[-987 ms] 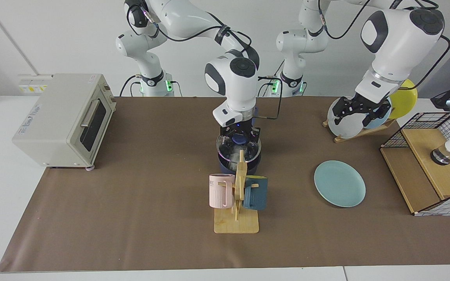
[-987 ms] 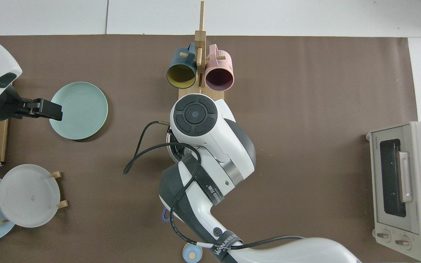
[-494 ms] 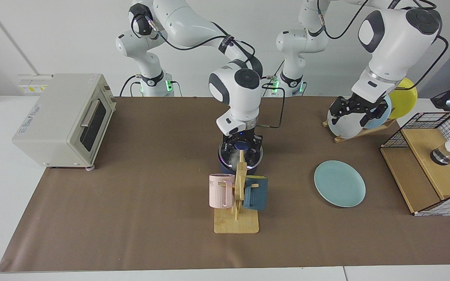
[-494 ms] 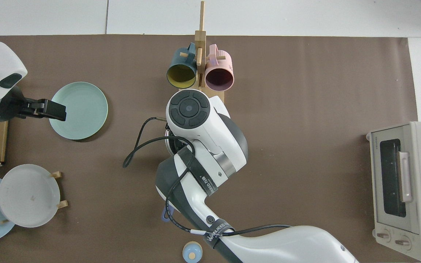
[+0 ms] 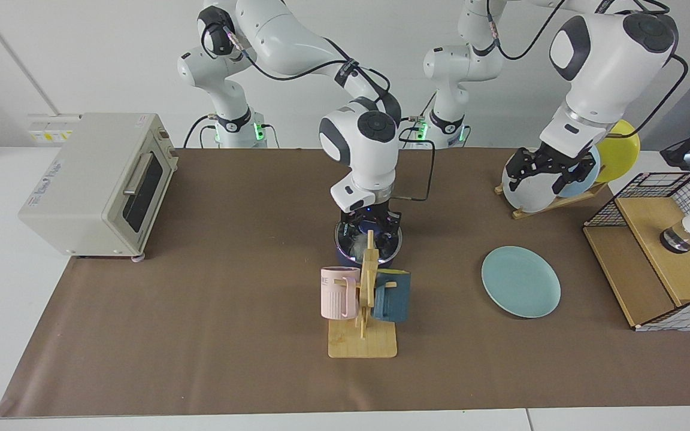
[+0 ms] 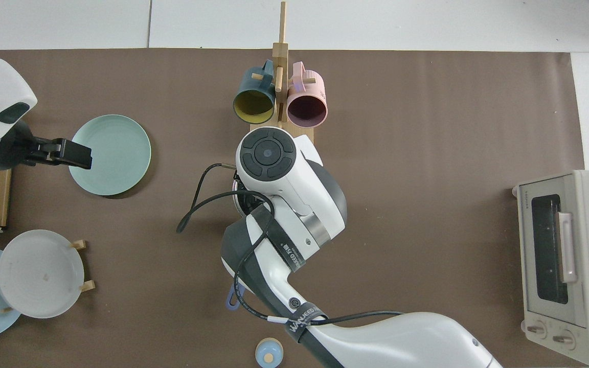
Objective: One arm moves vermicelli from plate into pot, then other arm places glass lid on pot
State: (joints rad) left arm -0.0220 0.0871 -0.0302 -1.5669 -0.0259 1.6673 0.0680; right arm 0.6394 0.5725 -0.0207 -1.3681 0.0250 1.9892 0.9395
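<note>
Mug stand [image 5: 364, 311]: wooden, nearest the facing camera; a pink mug [image 5: 339, 292] and a dark blue mug [image 5: 392, 296] hang on it. It serves as the landmark here.
Plate [image 5: 520, 281]: teal-green, flat on the brown bench cover [image 5: 201, 335], off to the stand's side toward the left arm's base; nothing lies on it.
Pot [image 5: 345, 254]: dark navy, directly behind the mug stand, partly hidden by the stand's post. Its long axis is its handle, whose blue end [image 6: 232, 300] shows in the top view beyond the right arm, pointing away from the stand toward the robots' side of the bench.
Glass lid [image 5: 369, 238]: level over the pot's mouth, metal rim lined up with the pot's rim; whether it sits fully on the rim cannot be told.
Vermicelli [image 5: 357, 244]: a pale wisp seen through the glass, inside the pot.
Right hand [image 5: 371, 216]: pointing straight down over the lid's centre, behind the stand; the fingers are at the blue knob, but whether they grip it or have let go cannot be told.
Left hand [image 5: 547, 173]: raised and waiting, roughly above the plate, in front of the racked plates [image 5: 530, 185]; fingers spread, holding nothing.
Toaster oven [image 5: 96, 182]: well apart from the stand, on the right arm's side.
</note>
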